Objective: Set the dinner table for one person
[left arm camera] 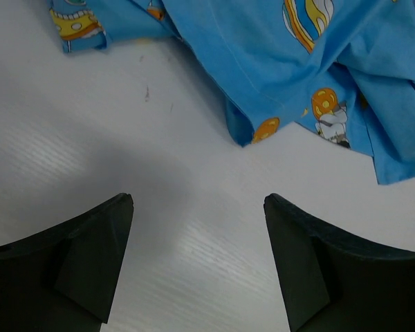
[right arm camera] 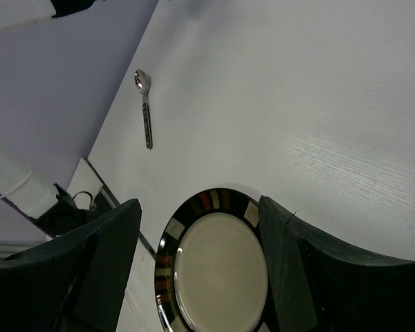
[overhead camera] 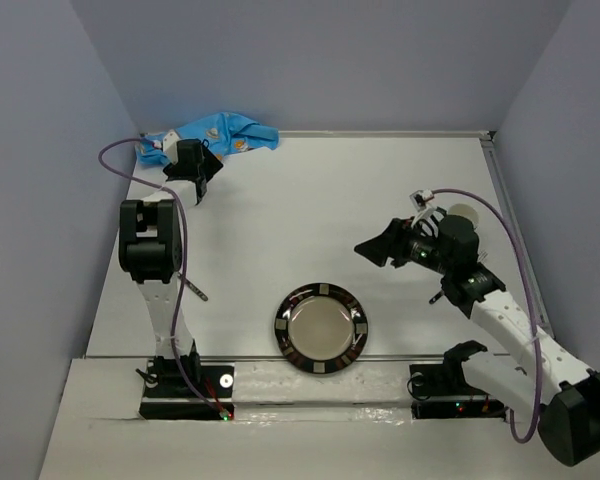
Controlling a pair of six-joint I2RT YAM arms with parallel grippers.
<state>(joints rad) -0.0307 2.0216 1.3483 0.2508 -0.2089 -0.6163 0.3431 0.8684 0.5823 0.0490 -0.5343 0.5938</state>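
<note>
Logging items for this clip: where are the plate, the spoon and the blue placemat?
plate [overhead camera: 321, 328], top external view, bare cream centre.
spoon [right arm camera: 146, 117], right wrist view, mid-handle.
blue placemat [left arm camera: 263, 62], left wrist view, plain blue fold.

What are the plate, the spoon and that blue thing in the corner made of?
Plate: likely glazed ceramic, glossy with a patterned rim.
Spoon: shiny metal bowl; darker handle unclear.
Blue placemat: printed cloth, soft folds, hemmed edge.
</note>
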